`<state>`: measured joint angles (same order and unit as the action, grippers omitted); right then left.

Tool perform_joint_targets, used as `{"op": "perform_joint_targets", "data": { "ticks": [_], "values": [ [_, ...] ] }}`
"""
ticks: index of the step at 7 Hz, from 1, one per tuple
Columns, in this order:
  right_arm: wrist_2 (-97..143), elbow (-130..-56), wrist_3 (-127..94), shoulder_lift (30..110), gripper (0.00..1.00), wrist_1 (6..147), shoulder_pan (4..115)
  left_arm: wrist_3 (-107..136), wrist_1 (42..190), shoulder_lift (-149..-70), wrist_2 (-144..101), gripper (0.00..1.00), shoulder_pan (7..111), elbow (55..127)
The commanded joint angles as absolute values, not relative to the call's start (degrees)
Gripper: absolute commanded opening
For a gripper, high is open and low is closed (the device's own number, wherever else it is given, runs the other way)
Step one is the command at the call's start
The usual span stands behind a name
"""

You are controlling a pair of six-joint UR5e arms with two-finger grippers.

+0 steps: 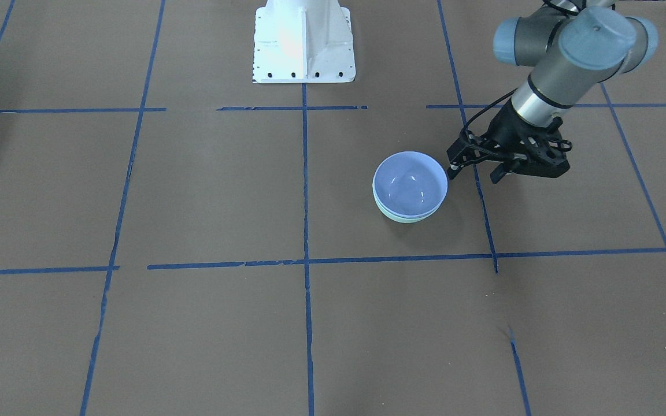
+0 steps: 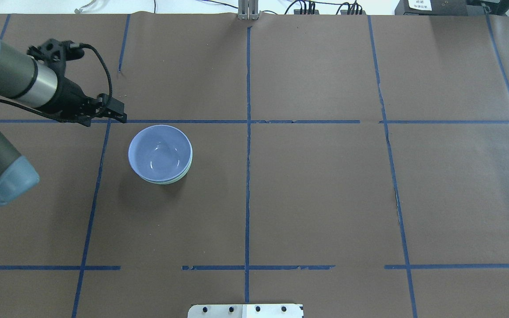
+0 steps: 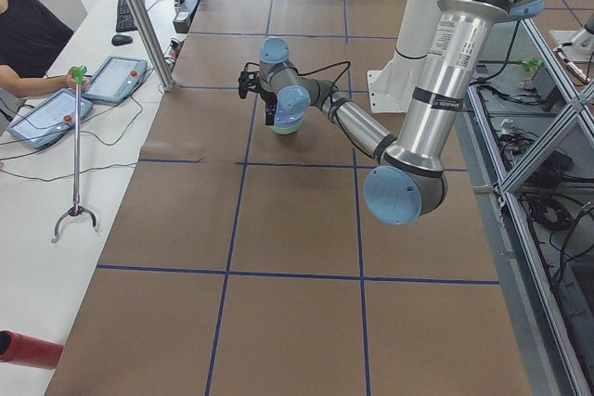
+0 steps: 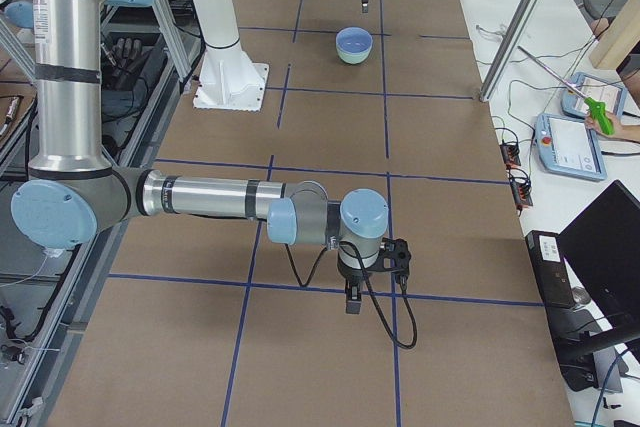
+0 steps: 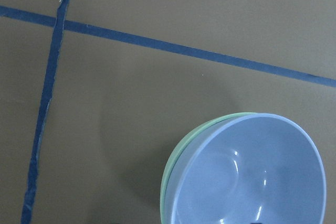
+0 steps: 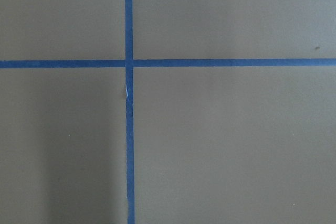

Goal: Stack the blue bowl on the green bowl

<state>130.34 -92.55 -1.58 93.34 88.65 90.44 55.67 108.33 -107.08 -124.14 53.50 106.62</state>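
Observation:
The blue bowl (image 1: 411,185) sits nested inside the green bowl (image 1: 405,218), both upright on the brown table. Only a thin mint rim of the green bowl shows below the blue one. In the overhead view the blue bowl (image 2: 159,152) is left of centre, with the green rim (image 2: 179,179) under it. The left wrist view shows the blue bowl (image 5: 252,177) and the green rim (image 5: 170,166) at lower right. My left gripper (image 1: 474,172) is open and empty, just beside the stack and clear of it. My right gripper (image 4: 352,297) hovers far away over bare table. I cannot tell whether it is open or shut.
The white robot base (image 1: 304,43) stands at the table's near edge. Blue tape lines (image 2: 248,132) mark a grid on the brown paper. Operators, tablets and a metal post (image 3: 139,16) stand beyond the table's far edge.

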Motion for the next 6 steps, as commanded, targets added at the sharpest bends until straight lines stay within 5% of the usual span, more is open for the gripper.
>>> {"op": "perform_joint_targets", "data": {
  "ticks": [1, 6],
  "values": [
    [130.34, -92.55, -1.58, 93.34, 1.0, 88.59, 90.44, 38.24, 101.31, -107.22, -124.54, 1.0, 60.53, 107.05],
    [130.34, -92.55, -1.58, 93.34, 1.0, 88.68, 90.44, 1.2, 91.75, -95.14, -130.91, 1.0, 82.5, 101.18]
  ]
}}
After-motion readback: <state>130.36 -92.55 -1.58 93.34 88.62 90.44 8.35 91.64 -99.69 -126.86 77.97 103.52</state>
